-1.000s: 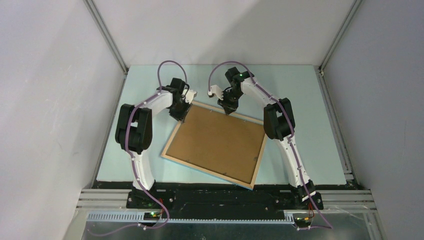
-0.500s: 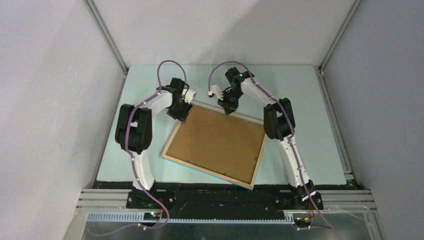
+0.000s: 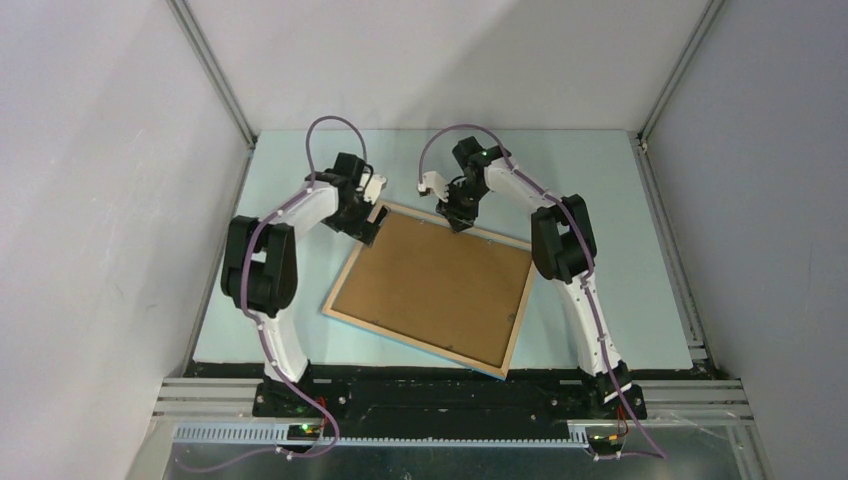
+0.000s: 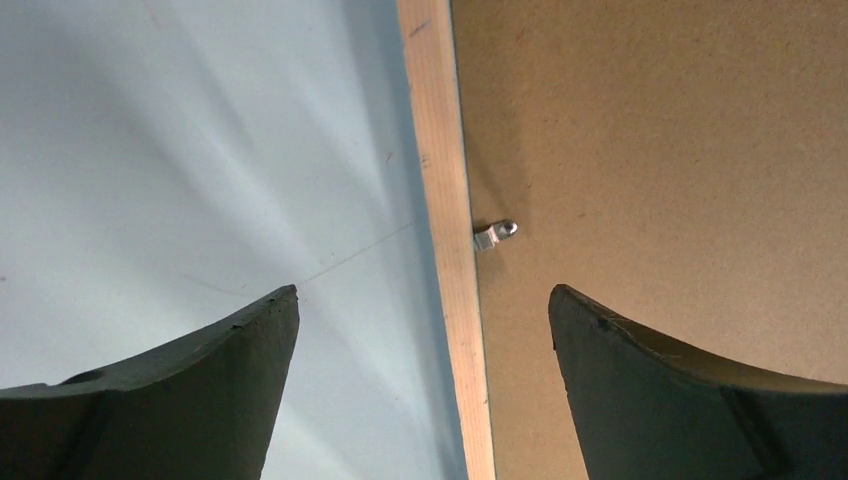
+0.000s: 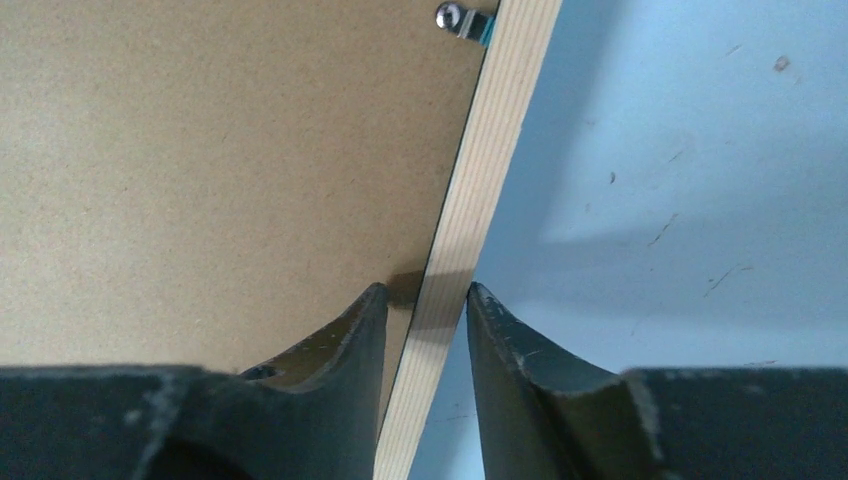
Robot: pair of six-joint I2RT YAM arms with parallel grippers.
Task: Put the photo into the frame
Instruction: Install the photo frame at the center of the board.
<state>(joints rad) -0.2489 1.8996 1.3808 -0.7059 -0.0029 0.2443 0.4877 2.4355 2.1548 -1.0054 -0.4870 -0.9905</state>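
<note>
The frame (image 3: 353,258) lies face down on the table, its light wood back up, with a plain brown backing board (image 3: 435,285) set in it. The photo is hidden. My left gripper (image 3: 372,222) hovers at the frame's far left corner, wide open; in the left wrist view its jaws (image 4: 422,290) straddle the wooden rail (image 4: 445,200) without touching it. My right gripper (image 3: 456,220) is at the far edge. There its jaws (image 5: 420,290) stand narrowly apart around the rail (image 5: 490,150), with a thin gap on the board side.
Small metal tabs (image 4: 495,234) (image 5: 455,18) stick out from the rail over the backing board. The pale blue table (image 3: 600,200) is walled by grey panels left, right and behind. The frame's near corner (image 3: 503,375) reaches the table's front edge.
My left gripper has opened wide and let go of the frame's rail, its arm shifting slightly left. The right jaws have eased a little apart. The frame has stayed put.
</note>
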